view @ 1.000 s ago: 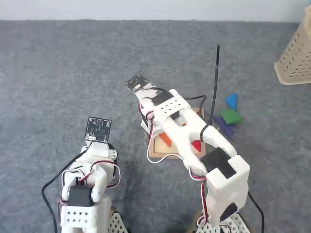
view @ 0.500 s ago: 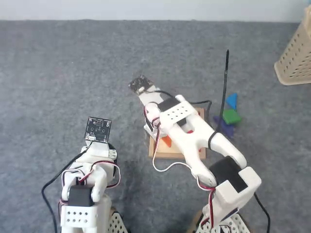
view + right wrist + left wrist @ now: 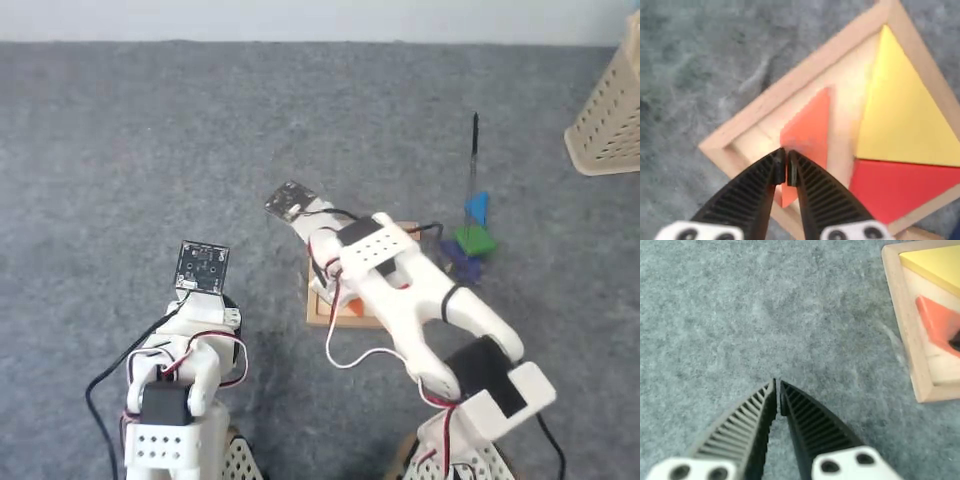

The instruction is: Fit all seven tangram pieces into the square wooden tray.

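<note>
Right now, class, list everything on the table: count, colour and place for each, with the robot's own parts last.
tray: one, wooden, mid-table.
yellow piece: one, in tray.
orange piece: one, in tray.
red piece: one, in tray.
blue piece: one, right of tray.
green piece: one, beside blue.
purple piece: one, beside green.
basket: one, beige, far right edge.
left gripper: one, black, shut, over carpet beside tray.
right gripper: one, black, shut, over orange piece.
</note>
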Controlling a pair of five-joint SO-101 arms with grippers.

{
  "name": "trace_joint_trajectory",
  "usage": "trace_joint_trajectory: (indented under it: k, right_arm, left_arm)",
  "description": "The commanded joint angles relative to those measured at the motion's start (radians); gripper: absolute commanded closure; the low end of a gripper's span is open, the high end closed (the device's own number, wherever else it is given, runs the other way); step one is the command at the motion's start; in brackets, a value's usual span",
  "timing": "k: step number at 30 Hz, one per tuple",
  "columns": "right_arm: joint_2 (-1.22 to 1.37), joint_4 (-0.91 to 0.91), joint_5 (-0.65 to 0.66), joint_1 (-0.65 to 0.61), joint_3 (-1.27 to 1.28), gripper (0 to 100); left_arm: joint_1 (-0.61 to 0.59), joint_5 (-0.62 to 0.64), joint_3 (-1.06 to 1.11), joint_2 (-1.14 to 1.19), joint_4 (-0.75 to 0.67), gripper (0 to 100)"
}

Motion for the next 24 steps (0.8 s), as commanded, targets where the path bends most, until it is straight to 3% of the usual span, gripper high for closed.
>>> trace_joint_trajectory:
  k: [1, 7, 15, 24]
  right_arm:
    - [-0.004, -0.001, 0.021, 0.079, 0.038, 99.3]
    - [-0.182, -0.004, 0.021, 0.108, 0.135, 99.3]
    - [-0.449, -0.151, 0.087, 0.12, 0.482, 99.3]
    - [-0.515, -0.156, 0.094, 0.36, 0.535, 99.3]
  left_arm:
    - [-0.005, 0.009, -0.005, -0.003, 0.005, 99]
    - [-0.005, 0.009, -0.005, -0.003, 0.005, 99]
    - [-0.005, 0.009, -0.005, -0.003, 0.005, 99]
    - [-0.005, 0.009, -0.005, -0.003, 0.005, 99]
